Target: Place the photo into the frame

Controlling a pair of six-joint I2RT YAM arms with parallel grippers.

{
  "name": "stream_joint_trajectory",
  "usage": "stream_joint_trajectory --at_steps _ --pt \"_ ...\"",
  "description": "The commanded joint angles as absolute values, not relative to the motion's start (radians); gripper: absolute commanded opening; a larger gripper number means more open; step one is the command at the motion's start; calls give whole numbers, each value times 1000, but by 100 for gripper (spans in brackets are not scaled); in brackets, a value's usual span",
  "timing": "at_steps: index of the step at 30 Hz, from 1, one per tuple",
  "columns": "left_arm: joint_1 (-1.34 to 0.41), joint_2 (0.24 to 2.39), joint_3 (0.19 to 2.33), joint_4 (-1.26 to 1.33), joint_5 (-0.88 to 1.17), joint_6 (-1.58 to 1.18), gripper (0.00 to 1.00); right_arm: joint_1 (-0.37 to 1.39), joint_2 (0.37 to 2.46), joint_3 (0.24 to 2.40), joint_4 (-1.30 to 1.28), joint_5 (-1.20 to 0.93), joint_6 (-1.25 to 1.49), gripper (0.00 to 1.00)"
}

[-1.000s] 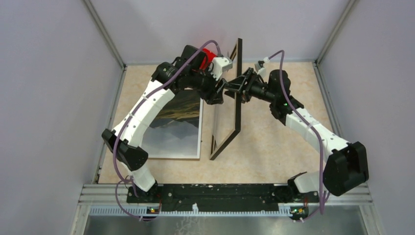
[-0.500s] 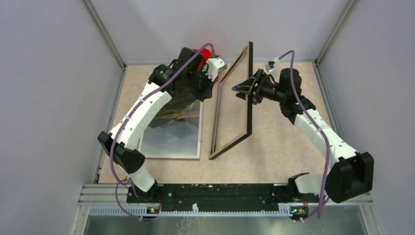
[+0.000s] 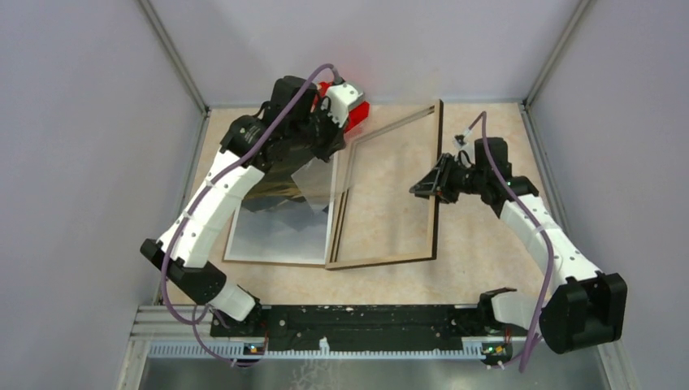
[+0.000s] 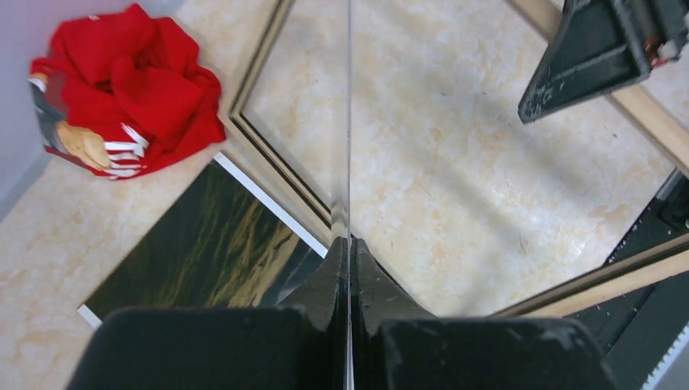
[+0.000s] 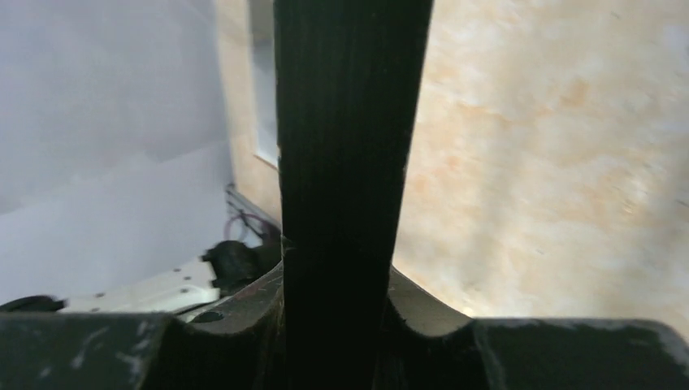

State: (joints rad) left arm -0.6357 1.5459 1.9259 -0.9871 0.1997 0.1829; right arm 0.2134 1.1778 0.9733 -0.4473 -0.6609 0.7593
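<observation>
A large print, the photo [image 3: 276,231] [image 4: 203,252], lies flat and face up on the table [image 3: 479,276], showing dark misty mountains with golden streaks and a thin white edge. It sits below and just to the left of the left tool [image 3: 325,150] [image 4: 349,244], partly under that arm. Beside the photo on its right is the frame [image 3: 382,262] [image 4: 666,138] [image 5: 349,122], a large thin rectangle with its light wood-coloured back showing in the overhead view. Its left rail runs close along the photo's right edge, and the near left corner almost meets the photo's near right corner. The right tool [image 3: 431,185] [image 4: 601,57] [image 5: 341,276] is clamped on the frame's right rail about halfway along. In the right wrist view the black rail fills the gap between the two fingers and runs straight ahead of them. That side of the frame looks lifted off the table, though how far cannot be told. The left tool is pressed together on a clear pane [image 3: 321,183] [image 4: 349,122]. From its own wrist camera the pane shows edge-on as a thin bright line rising from between the fingers. From above it is a faint glossy sheet over the photo's far right part. A red cloth bundle [image 3: 353,110] [image 4: 122,81] lies on the table beyond the left tool, near the back wall.
</observation>
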Motion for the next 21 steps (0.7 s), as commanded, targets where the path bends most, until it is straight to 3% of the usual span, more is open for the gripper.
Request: stream_joint_trajectory --at_steps 1,9,21 --pt "-632 1476 1962 -862 126 206 0 219 1168 914 -516 -578 574 13" --pt "-631 1371 1866 -734 -29 277 0 219 1202 809 -559 -415 480 8" --pt "-631 1354 1788 -696 -40 265 0 225 1390 793 -547 -131 471 5"
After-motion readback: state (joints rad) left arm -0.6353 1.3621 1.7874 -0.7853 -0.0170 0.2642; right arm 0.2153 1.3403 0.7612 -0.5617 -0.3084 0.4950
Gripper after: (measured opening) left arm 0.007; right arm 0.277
